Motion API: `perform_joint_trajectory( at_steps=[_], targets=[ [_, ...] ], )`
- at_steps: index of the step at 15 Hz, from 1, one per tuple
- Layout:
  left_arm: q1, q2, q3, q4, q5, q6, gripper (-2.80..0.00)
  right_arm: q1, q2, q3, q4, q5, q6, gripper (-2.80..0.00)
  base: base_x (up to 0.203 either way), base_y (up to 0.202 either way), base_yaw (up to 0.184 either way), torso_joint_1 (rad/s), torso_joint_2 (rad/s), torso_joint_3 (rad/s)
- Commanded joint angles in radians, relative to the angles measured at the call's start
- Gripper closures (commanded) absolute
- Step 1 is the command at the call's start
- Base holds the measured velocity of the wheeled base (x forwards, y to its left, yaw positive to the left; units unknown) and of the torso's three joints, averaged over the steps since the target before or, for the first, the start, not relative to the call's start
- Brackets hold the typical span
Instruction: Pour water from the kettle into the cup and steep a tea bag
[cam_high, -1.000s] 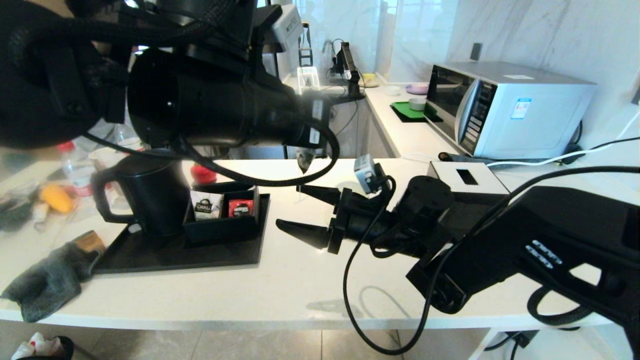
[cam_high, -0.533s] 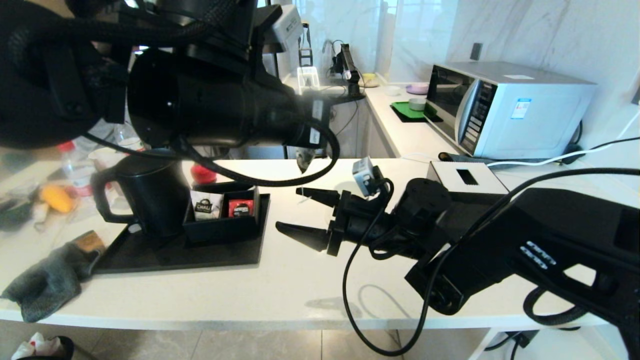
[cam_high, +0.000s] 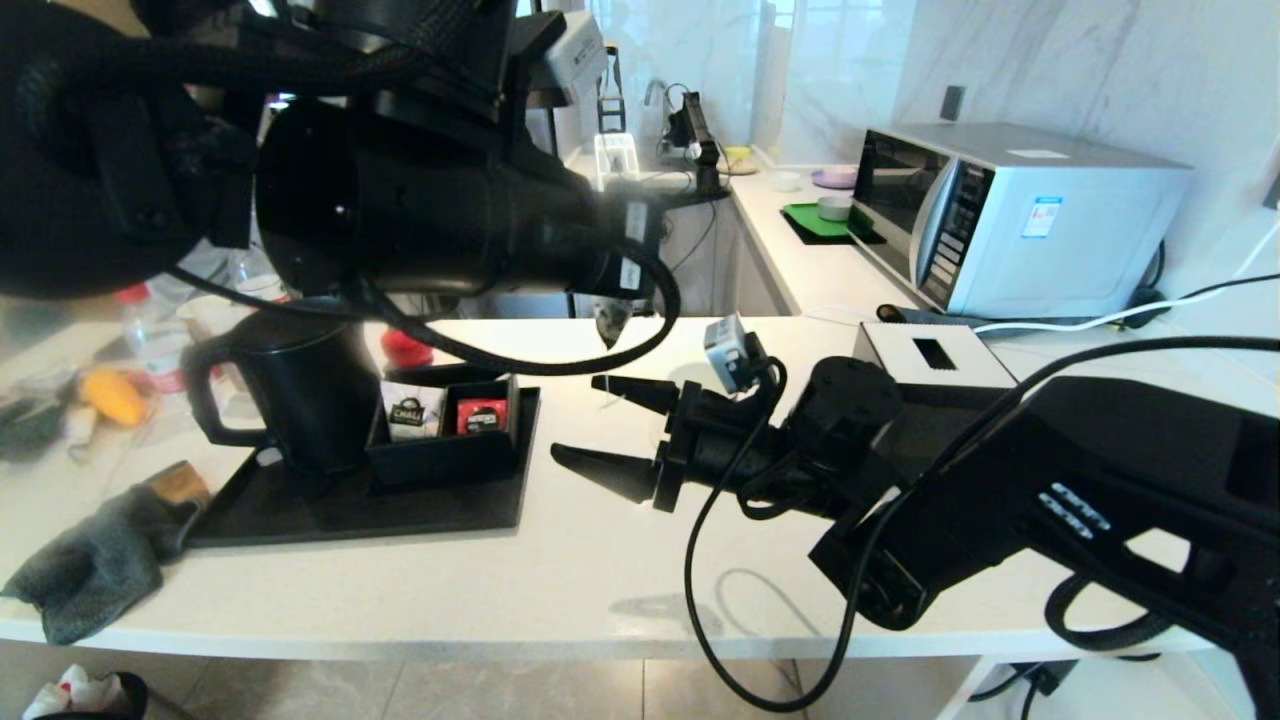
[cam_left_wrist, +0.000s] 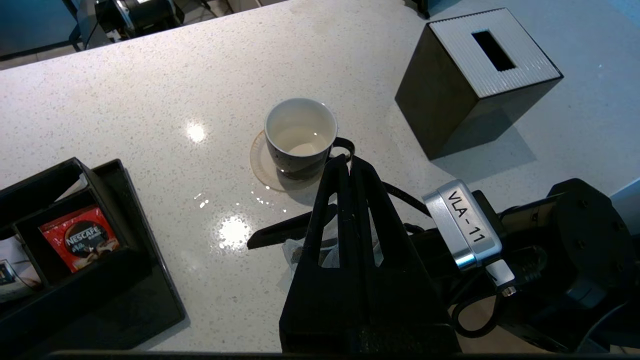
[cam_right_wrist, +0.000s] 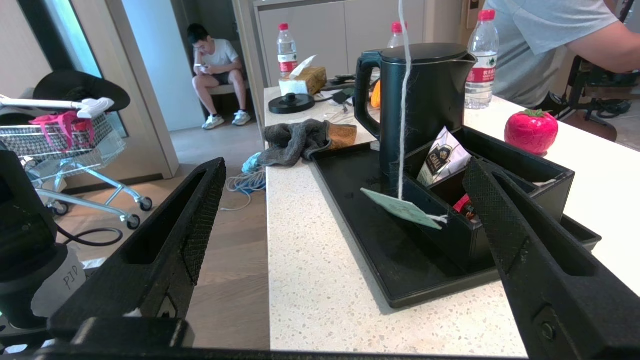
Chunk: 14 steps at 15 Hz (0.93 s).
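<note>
Fingers of the left gripper are pressing together on the tea bag, which is dangling just short of the cup; on the near side of the cup, the right gripper is waiting spread.

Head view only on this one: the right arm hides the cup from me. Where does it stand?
Observer: The cup stands upright on the counter, between the black tray and the tissue box.
Operator: Is the left tool closed?
Observer: Yes. The left wrist view shows the left tool with its fingers pressed together, short of the cup, holding the tea bag.
Operator: Where does the string go?
Observer: In the right wrist view the string hangs straight down, its tag dangling before the open right tool, with the kettle behind.
</note>
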Motion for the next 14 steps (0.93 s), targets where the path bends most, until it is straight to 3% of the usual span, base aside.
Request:
perform_joint_trajectory(
  at_steps=[1, 8, 9, 10, 14],
  targets=[
    [-0.005, 0.002, 0.0, 0.001, 0.003, -0.001, 0.0, 0.0, -0.002, -0.001, -0.009, 0.004, 0.002, -2.8, 0.0, 0.0, 0.0, 0.0, 0.0, 0.0],
    [-0.005, 0.002, 0.0, 0.002, 0.003, 0.0, 0.0, 0.002, -0.008, 0.001, -0.009, 0.005, -0.001, -2.8, 0.0, 0.0, 0.0, 0.0, 0.0, 0.0],
    [-0.005, 0.002, 0.0, 0.002, 0.003, 0.0, 0.0, 0.002, -0.006, -0.002, -0.01, 0.004, -0.004, -0.7, 0.0, 0.0, 0.0, 0.0, 0.0, 0.0],
    [-0.005, 0.002, 0.0, 0.002, 0.004, 0.0, 0.0, 0.002, -0.006, -0.002, -0.013, 0.005, -0.004, 0.0, 0.0, 0.0, 0.0, 0.0, 0.0, 0.0],
    [-0.005, 0.002, 0.002, 0.002, 0.004, 0.0, 0.0, 0.002, -0.005, 0.003, -0.028, 0.006, -0.003, 0.0, 0.0, 0.0, 0.0, 0.0, 0.0, 0.0]
  ],
)
